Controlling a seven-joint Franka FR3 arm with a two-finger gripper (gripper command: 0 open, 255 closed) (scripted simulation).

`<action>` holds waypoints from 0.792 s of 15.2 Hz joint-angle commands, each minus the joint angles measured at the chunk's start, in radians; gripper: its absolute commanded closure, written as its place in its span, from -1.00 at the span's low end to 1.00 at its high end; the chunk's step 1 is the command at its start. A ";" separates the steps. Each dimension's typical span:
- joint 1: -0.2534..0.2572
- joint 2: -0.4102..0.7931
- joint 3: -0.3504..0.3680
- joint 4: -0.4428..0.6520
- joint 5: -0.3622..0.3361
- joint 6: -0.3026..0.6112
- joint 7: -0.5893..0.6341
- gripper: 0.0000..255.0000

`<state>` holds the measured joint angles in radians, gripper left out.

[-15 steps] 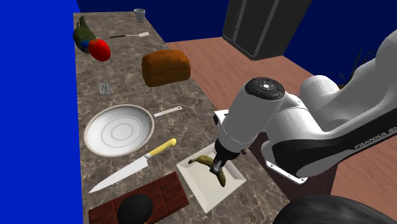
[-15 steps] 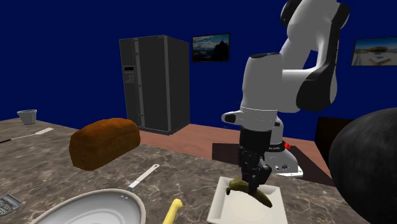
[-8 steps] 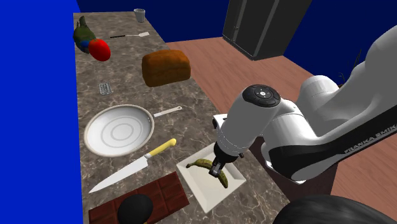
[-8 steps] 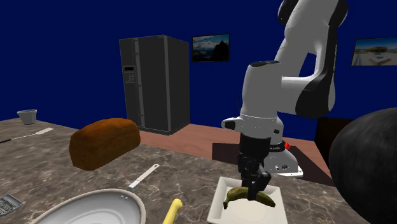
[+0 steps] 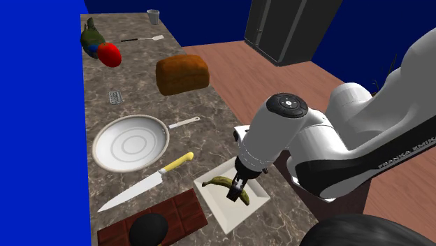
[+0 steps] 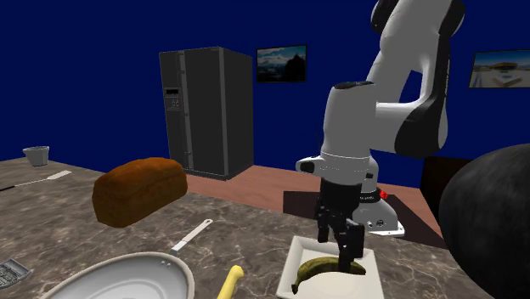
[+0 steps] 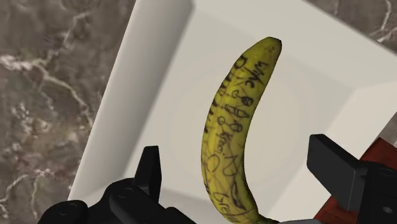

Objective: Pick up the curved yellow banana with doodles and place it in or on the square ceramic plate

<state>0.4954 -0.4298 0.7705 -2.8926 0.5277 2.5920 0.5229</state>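
Note:
A curved yellow banana (image 5: 223, 184) with black doodles lies flat in the white square plate (image 5: 235, 212) near the counter's front edge. My black gripper (image 5: 237, 190) hovers just above it, open. In the wrist view the banana (image 7: 238, 127) runs between my two fingers (image 7: 150, 167), which stand apart on either side without touching it, and the plate (image 7: 159, 89) spreads under it. In the second exterior view the gripper (image 6: 343, 243) hangs over the banana (image 6: 326, 268), which rests in the plate (image 6: 299, 251).
On the marble counter are a white frying pan (image 5: 131, 144), a yellow-handled knife (image 5: 144, 184), a chocolate bar (image 5: 180, 212), a black round thing (image 5: 147, 229), a bread loaf (image 5: 182, 73) and a parrot toy (image 5: 98, 44). The counter edge runs just right of the plate.
The fingers have opened and let go of the banana. It has dropped from a tilted hold to lie flat in the plate.

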 commanded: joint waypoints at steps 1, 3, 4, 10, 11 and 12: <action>0.000 0.000 0.000 0.000 0.000 0.000 0.000 -1.00; 0.030 -0.103 -0.045 0.013 0.004 -0.116 -0.008 -1.00; 0.040 -0.149 -0.067 0.022 -0.001 -0.171 -0.009 -1.00; 0.047 -0.182 -0.084 0.030 -0.007 -0.213 -0.009 -1.00; 0.047 -0.182 -0.084 0.030 -0.007 -0.213 -0.009 -1.00; 0.047 -0.182 -0.084 0.030 -0.007 -0.213 -0.009 -1.00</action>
<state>0.5425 -0.6117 0.6870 -2.8622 0.5206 2.3791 0.5142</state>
